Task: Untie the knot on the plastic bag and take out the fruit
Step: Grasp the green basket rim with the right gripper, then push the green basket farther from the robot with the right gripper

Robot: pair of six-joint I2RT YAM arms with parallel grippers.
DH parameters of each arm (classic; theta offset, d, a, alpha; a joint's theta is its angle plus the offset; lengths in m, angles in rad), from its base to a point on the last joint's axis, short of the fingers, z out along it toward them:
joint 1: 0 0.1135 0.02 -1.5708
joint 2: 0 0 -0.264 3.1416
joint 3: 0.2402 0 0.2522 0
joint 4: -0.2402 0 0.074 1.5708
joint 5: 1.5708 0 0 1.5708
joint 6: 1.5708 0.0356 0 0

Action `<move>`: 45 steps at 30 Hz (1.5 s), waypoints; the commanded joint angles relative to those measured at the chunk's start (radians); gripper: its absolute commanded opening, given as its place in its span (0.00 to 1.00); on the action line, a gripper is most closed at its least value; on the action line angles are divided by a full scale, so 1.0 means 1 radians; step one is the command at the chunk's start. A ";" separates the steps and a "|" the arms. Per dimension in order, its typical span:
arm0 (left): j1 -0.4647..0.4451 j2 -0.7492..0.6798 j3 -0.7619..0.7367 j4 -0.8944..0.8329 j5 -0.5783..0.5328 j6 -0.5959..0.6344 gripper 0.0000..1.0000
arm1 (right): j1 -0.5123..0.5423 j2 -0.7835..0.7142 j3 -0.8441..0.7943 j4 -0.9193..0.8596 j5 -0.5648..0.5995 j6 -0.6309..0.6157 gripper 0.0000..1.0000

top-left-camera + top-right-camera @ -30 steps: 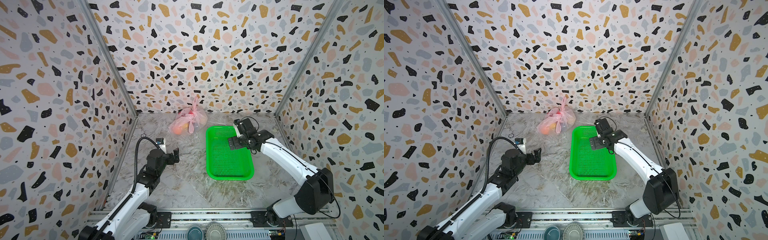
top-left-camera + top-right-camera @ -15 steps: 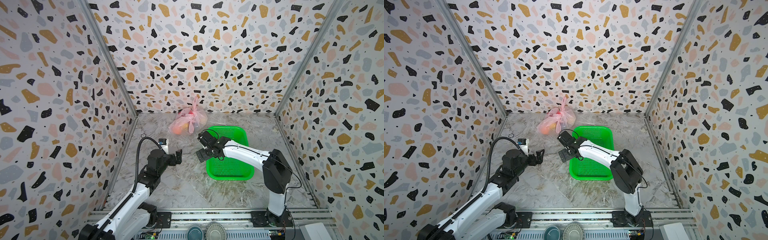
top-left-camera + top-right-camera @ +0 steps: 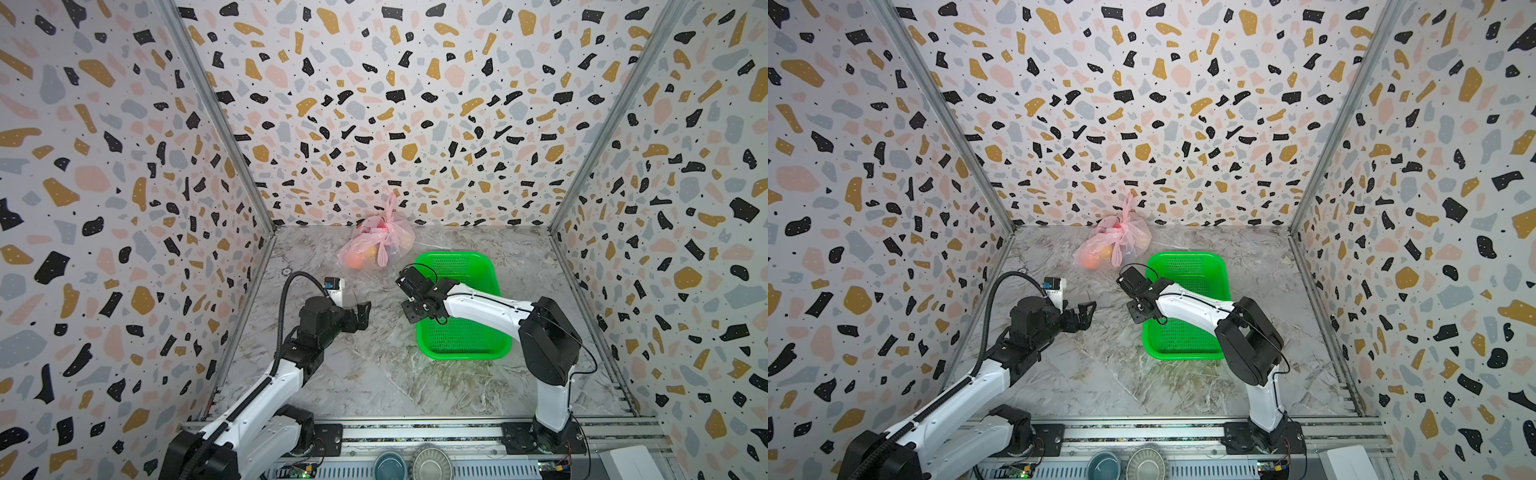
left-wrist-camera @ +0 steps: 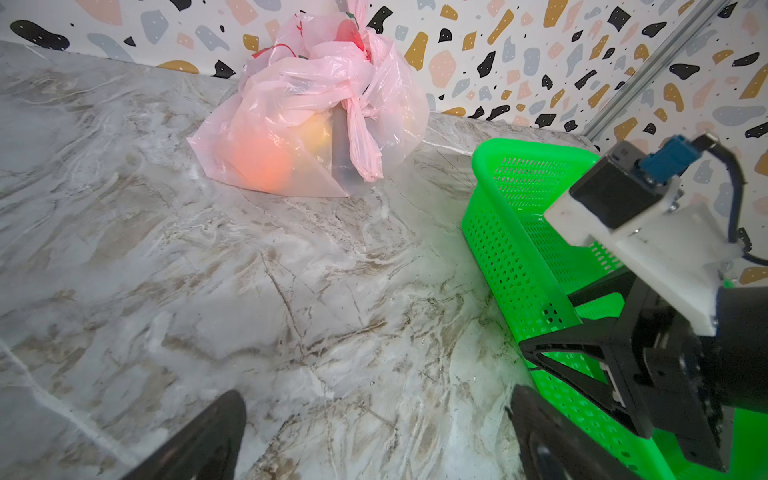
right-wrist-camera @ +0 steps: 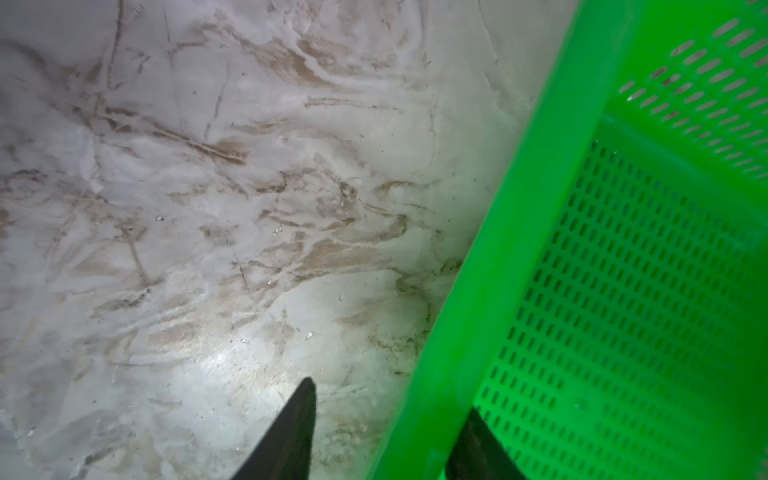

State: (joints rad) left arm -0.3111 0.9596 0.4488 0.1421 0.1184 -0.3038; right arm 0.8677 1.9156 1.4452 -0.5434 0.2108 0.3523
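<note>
The pink plastic bag (image 3: 376,245) (image 3: 1113,245) (image 4: 316,120) sits tied at the back wall. Its knot (image 3: 387,231) (image 4: 353,97) is bunched on top with a tail hanging down the front. Fruit shows through the film: an orange piece (image 4: 259,160) (image 3: 356,259) and a yellowish one (image 4: 316,131). My left gripper (image 3: 360,309) (image 3: 1088,309) (image 4: 376,399) hovers open over bare table, well short of the bag. My right gripper (image 3: 409,305) (image 3: 1136,309) (image 5: 390,397) straddles the green basket's left rim (image 5: 540,166). One finger is inside and one outside, with a gap at the outer finger.
The green perforated basket (image 3: 457,255) (image 3: 1183,255) (image 4: 498,149) lies right of centre, its near-left corner close to both grippers. Terrazzo walls enclose the marble table on three sides. Two bowls (image 3: 390,465) (image 3: 432,465) sit by the front rail.
My right arm swung from the basket's right side across to its left rim, and its jaws narrowed. My left gripper edged a little to the right.
</note>
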 commanded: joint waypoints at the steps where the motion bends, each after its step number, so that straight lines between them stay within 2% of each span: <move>1: -0.005 -0.007 -0.006 0.039 -0.006 -0.006 0.99 | -0.012 -0.071 -0.048 -0.030 0.019 -0.030 0.35; 6: -0.006 0.002 -0.006 0.040 -0.010 -0.012 0.99 | -0.055 -0.110 -0.120 -0.042 0.036 -0.072 0.21; 12: -0.006 0.007 -0.005 0.037 -0.010 -0.012 0.99 | -0.218 -0.158 -0.209 -0.009 0.050 -0.121 0.12; 21: -0.006 0.033 -0.001 0.037 0.003 -0.009 0.99 | -0.494 -0.026 -0.093 0.023 0.058 -0.229 0.10; 25: -0.005 0.033 -0.001 0.033 0.004 -0.008 0.99 | -0.578 0.060 -0.018 0.036 0.054 -0.278 0.10; 30: -0.006 0.035 0.002 0.024 0.004 -0.003 0.99 | -0.631 0.140 0.081 0.036 0.074 -0.291 0.10; 38: -0.006 0.040 0.004 0.022 0.004 0.003 0.99 | -0.659 0.232 0.221 0.006 0.088 -0.318 0.10; 41: -0.006 0.046 0.009 0.019 0.001 0.007 0.99 | -0.658 0.244 0.243 -0.001 0.078 -0.326 0.15; 43: -0.006 0.051 0.013 0.012 -0.002 0.009 0.99 | -0.655 0.235 0.253 -0.022 0.064 -0.322 0.27; 45: -0.005 0.051 0.017 0.004 -0.004 0.012 0.99 | -0.647 0.192 0.238 -0.028 0.048 -0.316 0.47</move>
State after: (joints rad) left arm -0.3111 1.0092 0.4492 0.1349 0.1150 -0.3061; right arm 0.2127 2.1315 1.6848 -0.4976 0.2977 0.0380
